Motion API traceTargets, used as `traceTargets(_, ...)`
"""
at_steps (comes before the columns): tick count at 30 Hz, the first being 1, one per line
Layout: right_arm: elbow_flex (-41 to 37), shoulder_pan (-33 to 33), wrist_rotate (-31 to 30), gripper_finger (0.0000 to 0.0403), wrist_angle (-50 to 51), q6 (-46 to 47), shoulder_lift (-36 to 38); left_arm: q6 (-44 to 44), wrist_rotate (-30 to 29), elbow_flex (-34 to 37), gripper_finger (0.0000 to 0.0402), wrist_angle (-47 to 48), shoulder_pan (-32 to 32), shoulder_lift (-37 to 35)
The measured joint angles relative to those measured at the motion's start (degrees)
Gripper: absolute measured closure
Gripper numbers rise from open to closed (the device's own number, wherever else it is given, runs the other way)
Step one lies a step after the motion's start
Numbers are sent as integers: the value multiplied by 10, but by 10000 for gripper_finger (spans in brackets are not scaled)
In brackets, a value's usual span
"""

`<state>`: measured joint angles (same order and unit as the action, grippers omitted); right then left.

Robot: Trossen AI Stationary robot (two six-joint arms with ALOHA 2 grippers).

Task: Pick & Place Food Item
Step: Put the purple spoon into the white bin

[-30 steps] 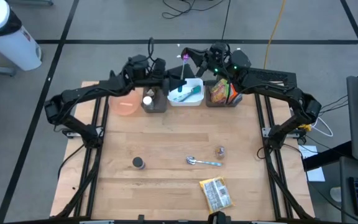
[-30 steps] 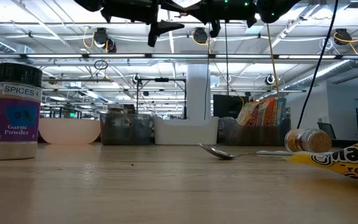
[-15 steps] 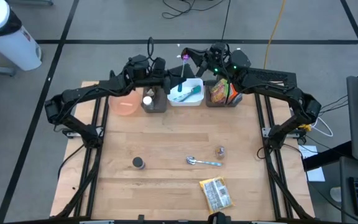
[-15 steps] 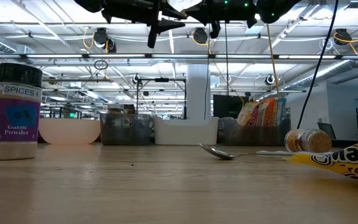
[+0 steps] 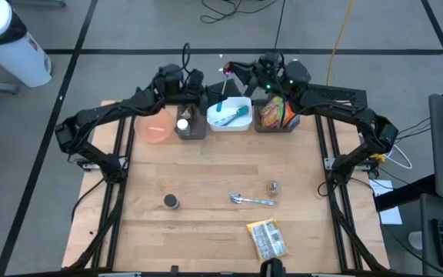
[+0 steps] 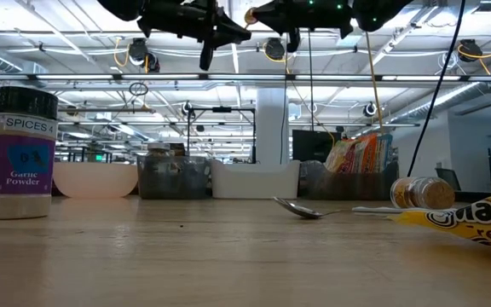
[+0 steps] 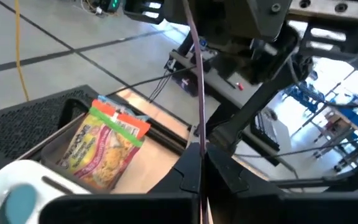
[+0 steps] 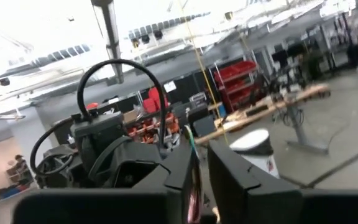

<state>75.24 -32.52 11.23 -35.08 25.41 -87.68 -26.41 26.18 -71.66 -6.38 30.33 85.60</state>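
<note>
Both grippers meet high above the bins at the table's far edge. Between them is a thin utensil with a purple end and a light shaft. My left gripper is shut on the shaft. My right gripper is at the purple end, its fingers close on either side. A yellow snack packet lies flat near the table's front edge. Another food packet stands in the dark right-hand bin. My left gripper pinches the lower part of the utensil's shaft between its two fingers, coming about level from the table's left, fingers across the shaft. The utensil is held at a slant, clear of the bins. My right gripper has the utensil's purple end between its fingers, a narrow gap on one side; it comes from the table's right.
A row stands along the far edge: a pink bowl, a dark bin with a spice jar, a white bin with teal things. On the open table lie a garlic powder jar, a spoon and a small bottle.
My left gripper has shut on the utensil's shaft: its fingers stood apart on either side a second ago and are now together. Both arms have kept their places, and the utensil stays slanted between them.
</note>
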Motion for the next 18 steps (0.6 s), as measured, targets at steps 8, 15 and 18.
traceTargets(8, -2, -62, 132, 279, 26, 71, 10, 35, 27, 0, 397, 72, 14, 0)
traceTargets(15, -1, -85, 221, 244, 73, 95, 18, 70, 25, 0, 397, 140, 20, 4)
traceTargets(18, -1, -91, 259, 239, 96, 96, 21, 83, 25, 0, 397, 154, 25, 8)
